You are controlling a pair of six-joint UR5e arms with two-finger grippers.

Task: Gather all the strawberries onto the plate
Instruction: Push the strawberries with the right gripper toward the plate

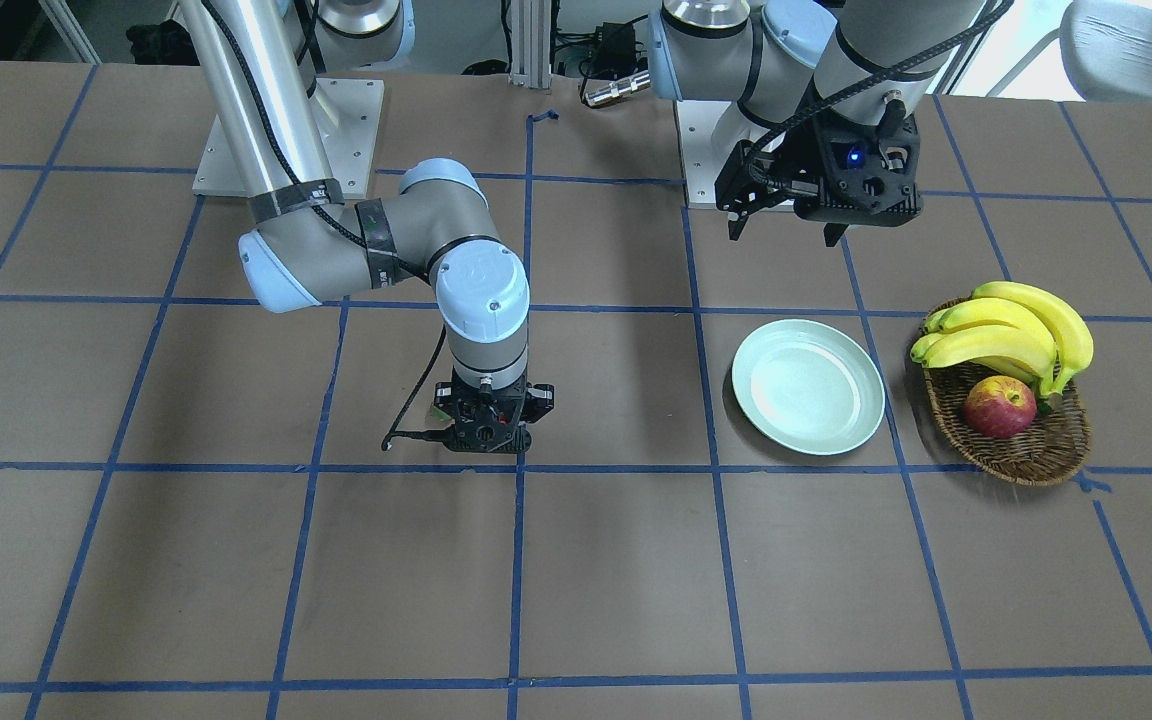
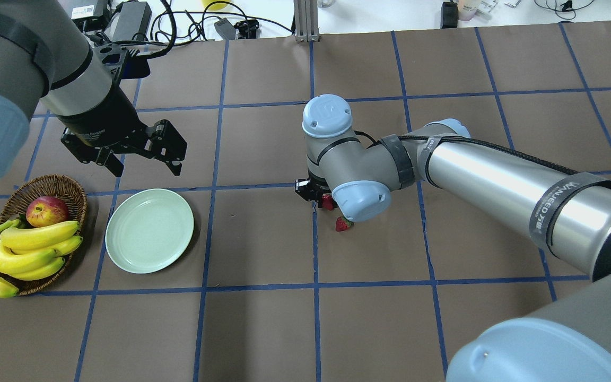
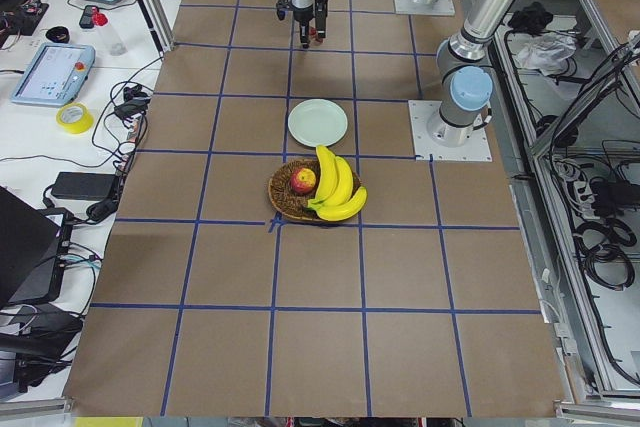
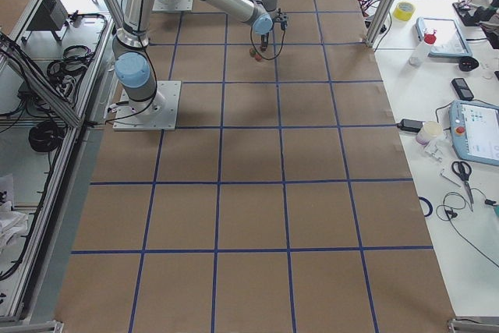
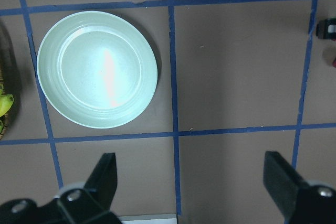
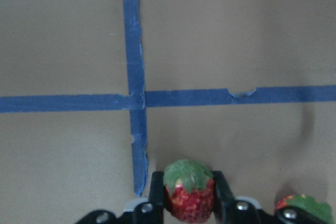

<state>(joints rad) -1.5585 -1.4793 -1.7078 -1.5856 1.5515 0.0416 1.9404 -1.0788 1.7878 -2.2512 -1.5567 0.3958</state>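
My right gripper (image 6: 189, 203) is shut on a red strawberry (image 6: 189, 191) with a green cap, low over the brown table near a blue tape crossing. In the overhead view this gripper (image 2: 316, 195) sits under the wrist, with the held strawberry (image 2: 328, 202) showing beside it. A second strawberry (image 2: 343, 224) lies on the table close by and also shows in the right wrist view (image 6: 303, 206). A third strawberry is hidden. The mint-green plate (image 2: 149, 231) is empty. My left gripper (image 2: 146, 170) hangs open above and behind the plate (image 5: 97, 69).
A brown wicker basket (image 2: 69, 185) with an apple (image 2: 46, 210) and bananas (image 2: 24, 249) stands on the far side of the plate from my right gripper. Blue tape lines grid the table. Cables and gear lie along the far edge.
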